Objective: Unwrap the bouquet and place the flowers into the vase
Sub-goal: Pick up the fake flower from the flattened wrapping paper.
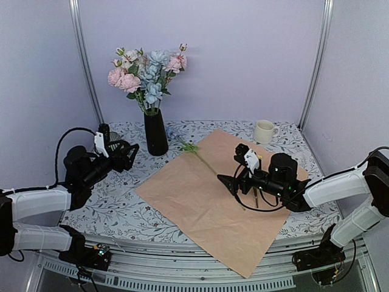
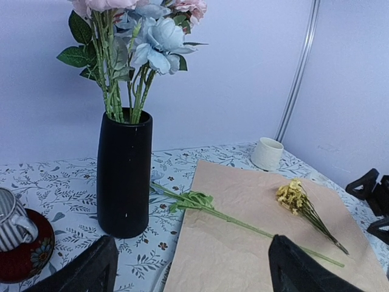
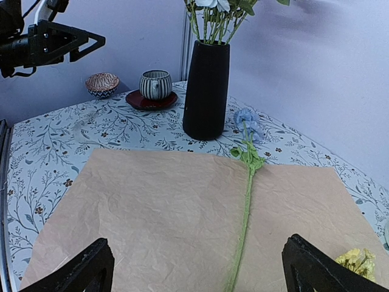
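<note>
The black vase (image 1: 155,132) (image 2: 123,176) (image 3: 206,91) stands upright at the back left and holds pink, white and blue flowers (image 1: 146,73). The tan paper (image 1: 213,194) lies spread flat. A blue flower (image 3: 246,118) lies beside the vase, its long green stem (image 3: 246,201) running across the paper. A small yellow cluster (image 2: 293,196) (image 3: 358,263) lies on the paper too. My left gripper (image 1: 129,156) (image 2: 191,267) hovers open and empty left of the vase. My right gripper (image 1: 228,164) (image 3: 197,267) is open above the paper, over the stem, holding nothing.
A cream mug (image 1: 264,131) (image 2: 268,153) sits at the back right. A striped cup on a red saucer (image 3: 155,85) (image 2: 12,222) and a small patterned bowl (image 3: 102,84) stand left of the vase. The paper overhangs the table's front edge (image 1: 243,267).
</note>
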